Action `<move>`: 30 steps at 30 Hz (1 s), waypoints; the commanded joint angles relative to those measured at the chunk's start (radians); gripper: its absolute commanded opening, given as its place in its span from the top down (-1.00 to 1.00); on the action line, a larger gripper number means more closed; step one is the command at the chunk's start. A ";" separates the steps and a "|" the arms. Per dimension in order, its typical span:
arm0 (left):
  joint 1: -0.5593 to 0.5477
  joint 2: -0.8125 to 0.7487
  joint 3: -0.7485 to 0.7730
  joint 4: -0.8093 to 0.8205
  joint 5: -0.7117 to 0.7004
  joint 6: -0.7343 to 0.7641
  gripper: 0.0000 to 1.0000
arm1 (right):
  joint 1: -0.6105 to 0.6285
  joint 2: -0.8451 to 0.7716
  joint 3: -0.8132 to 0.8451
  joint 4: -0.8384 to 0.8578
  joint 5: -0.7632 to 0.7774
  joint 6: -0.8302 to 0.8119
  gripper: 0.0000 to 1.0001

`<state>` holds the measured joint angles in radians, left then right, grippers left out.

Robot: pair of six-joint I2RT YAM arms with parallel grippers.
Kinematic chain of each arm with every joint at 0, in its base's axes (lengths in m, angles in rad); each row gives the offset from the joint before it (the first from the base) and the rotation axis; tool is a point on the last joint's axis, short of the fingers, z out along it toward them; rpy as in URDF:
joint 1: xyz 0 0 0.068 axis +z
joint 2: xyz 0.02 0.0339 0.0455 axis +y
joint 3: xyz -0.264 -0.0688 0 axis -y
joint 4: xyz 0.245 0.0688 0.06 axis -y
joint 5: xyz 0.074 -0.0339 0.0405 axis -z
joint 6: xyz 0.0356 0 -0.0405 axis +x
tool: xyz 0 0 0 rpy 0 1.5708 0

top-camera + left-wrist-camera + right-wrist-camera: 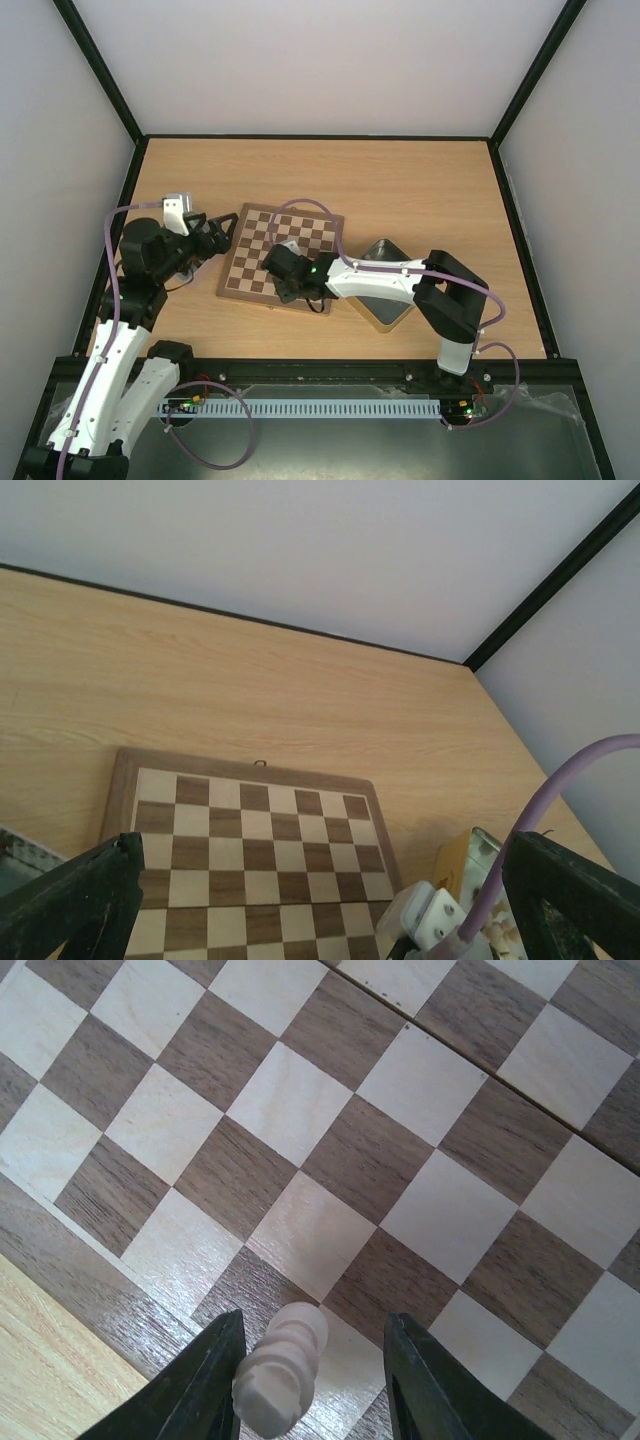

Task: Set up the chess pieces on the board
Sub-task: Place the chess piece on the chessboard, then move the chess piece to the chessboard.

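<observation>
The board [300,232] lies mid-table, and its checkers fill the right wrist view [330,1140]. One pale beige chess piece [285,1365] stands on a light square in the board's near corner region. My right gripper [315,1360] straddles it, open. The piece sits close against the left finger [215,1380], and a wide gap separates it from the right finger [420,1380]. My left gripper [225,232] hovers at the board's left edge, open and empty, its fingers [80,900] spread wide above the board [250,850]. The squares in view hold no other pieces.
A gold square tin [385,290] sits right of the board under my right arm. In the left wrist view the tin [462,865] shows pale pieces inside. A purple cable [560,780] crosses that view. Black frame rails edge the table.
</observation>
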<state>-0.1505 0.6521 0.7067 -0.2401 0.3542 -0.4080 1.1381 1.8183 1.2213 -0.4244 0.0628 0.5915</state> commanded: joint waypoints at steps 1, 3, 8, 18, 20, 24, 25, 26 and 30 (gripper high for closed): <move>-0.002 -0.013 0.038 -0.066 -0.004 0.013 -0.99 | 0.000 -0.030 0.035 -0.004 0.040 0.078 0.25; -0.003 -0.018 0.047 -0.091 -0.012 0.011 -0.99 | 0.001 -0.041 0.029 0.004 0.060 0.126 0.25; -0.003 -0.055 0.088 -0.199 -0.055 0.017 -0.99 | 0.000 -0.104 -0.012 0.055 0.106 0.249 0.22; -0.003 -0.136 0.090 -0.294 -0.021 -0.032 -0.99 | -0.002 -0.119 0.002 0.070 0.115 0.331 0.07; -0.003 -0.133 0.085 -0.303 0.003 -0.031 -1.00 | -0.001 -0.113 0.000 0.066 0.103 0.308 0.10; -0.003 -0.132 0.061 -0.297 0.002 -0.033 -0.99 | -0.002 -0.076 0.031 0.001 0.067 0.239 0.11; -0.003 -0.133 0.052 -0.291 0.001 -0.037 -0.99 | -0.001 -0.065 0.035 -0.015 0.054 0.225 0.11; -0.003 -0.134 0.044 -0.285 0.002 -0.040 -0.99 | -0.002 -0.056 0.036 -0.028 0.047 0.214 0.11; -0.003 -0.132 0.033 -0.276 -0.011 -0.052 -0.99 | 0.000 -0.026 0.040 -0.060 0.042 0.171 0.14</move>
<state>-0.1520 0.5198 0.7547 -0.5182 0.3389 -0.4389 1.1381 1.7596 1.2335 -0.4015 0.1032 0.8196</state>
